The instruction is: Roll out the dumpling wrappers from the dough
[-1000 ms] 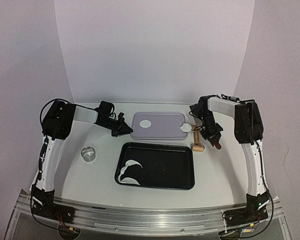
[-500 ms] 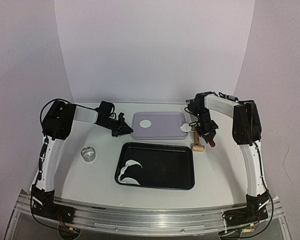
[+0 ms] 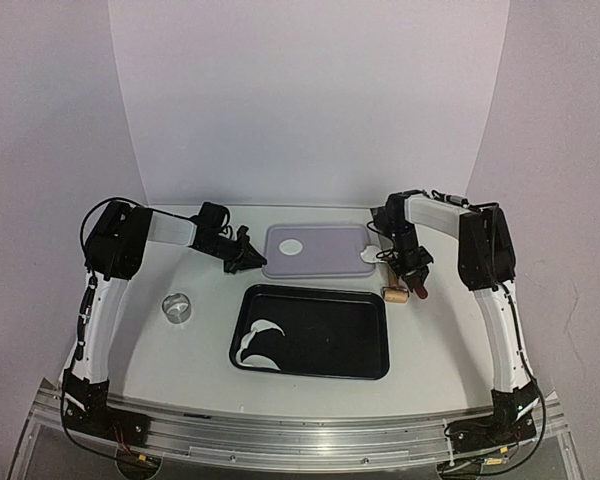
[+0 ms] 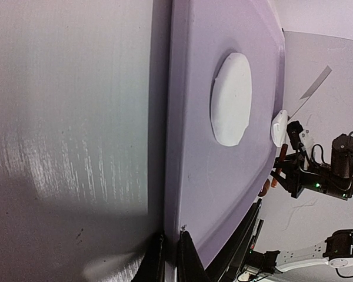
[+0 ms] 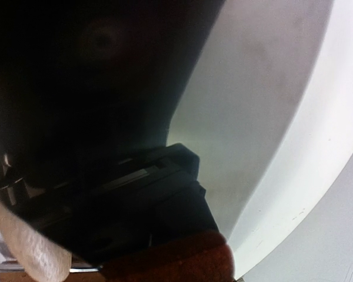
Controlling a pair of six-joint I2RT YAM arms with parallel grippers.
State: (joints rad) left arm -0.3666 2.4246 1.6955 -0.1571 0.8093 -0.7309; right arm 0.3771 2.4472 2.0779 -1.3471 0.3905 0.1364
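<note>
Right arm has swung in toward the purple board [image 3: 330,250]. The right pincer [image 3: 412,272] is now just off its right edge, pinching a spatula, probably heading for the dough lump [image 3: 370,258] on that edge. The left pincer [image 4: 172,254] is clamped on the board's left lip, likely bracing it. One wrapper [image 4: 230,98] lies left of board centre.

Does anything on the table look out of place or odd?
Yes: a small dough lump sits at the board's right edge, seemingly overhanging it, apart from the round wrapper.
</note>
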